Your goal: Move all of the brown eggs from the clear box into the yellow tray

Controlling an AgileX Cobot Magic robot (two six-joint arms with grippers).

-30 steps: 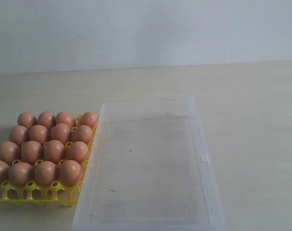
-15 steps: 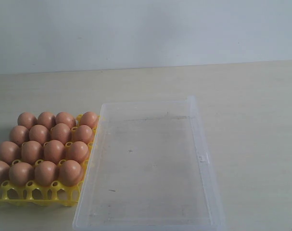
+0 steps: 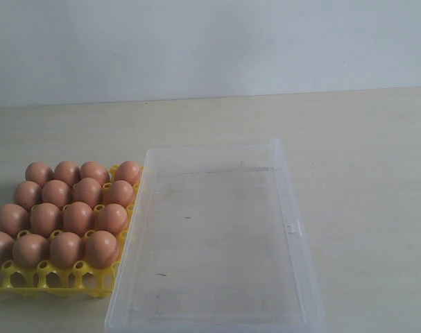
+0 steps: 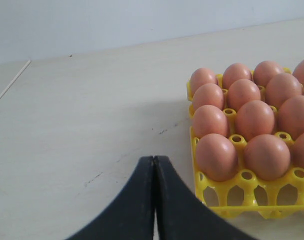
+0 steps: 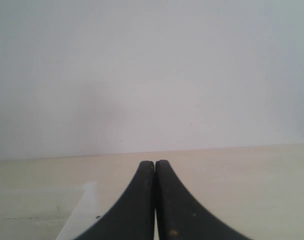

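Several brown eggs [image 3: 78,217] fill the cups of the yellow tray [image 3: 50,281] at the left of the exterior view; the eggs [image 4: 255,120] and the tray [image 4: 252,202] also show in the left wrist view. The clear box [image 3: 286,229] lies right beside the tray and holds no egg. Neither arm shows in the exterior view. My left gripper [image 4: 154,159] is shut with nothing in it, well above the table a little apart from the tray's corner. My right gripper [image 5: 155,163] is shut and holds nothing, with a corner of the clear box [image 5: 76,207] beside it.
The pale wooden table [image 3: 363,139] runs back to a plain light wall [image 3: 210,41]. A table edge or seam [image 4: 11,82] shows in the left wrist view.
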